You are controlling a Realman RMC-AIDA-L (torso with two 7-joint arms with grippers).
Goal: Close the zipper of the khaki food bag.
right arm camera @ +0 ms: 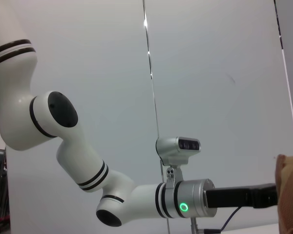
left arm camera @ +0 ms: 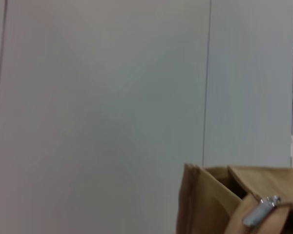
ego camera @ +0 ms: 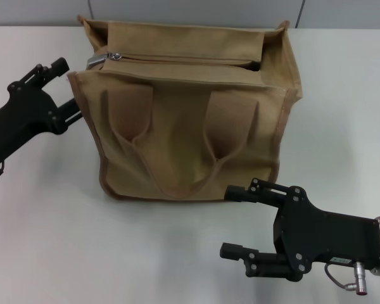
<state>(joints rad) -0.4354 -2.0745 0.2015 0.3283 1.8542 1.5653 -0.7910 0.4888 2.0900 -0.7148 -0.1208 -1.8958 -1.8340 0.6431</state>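
The khaki food bag (ego camera: 190,114) stands at the far middle of the table (ego camera: 63,240), filling that stretch. Bare table lies open to its left, right and near side. The left gripper (ego camera: 60,88) sits just beside the bag's left top corner, jaws spread, close to the zipper (ego camera: 177,60) pull. The right gripper (ego camera: 237,221), also spread, occupies the near right, just in front of the bag's lower right edge.

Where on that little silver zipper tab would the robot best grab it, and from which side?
Probably the free end of the pull tab, approached from the robot's left by the left gripper. The tab points from just inside the khaki food bag corner toward that gripper, so fingers could close across it.
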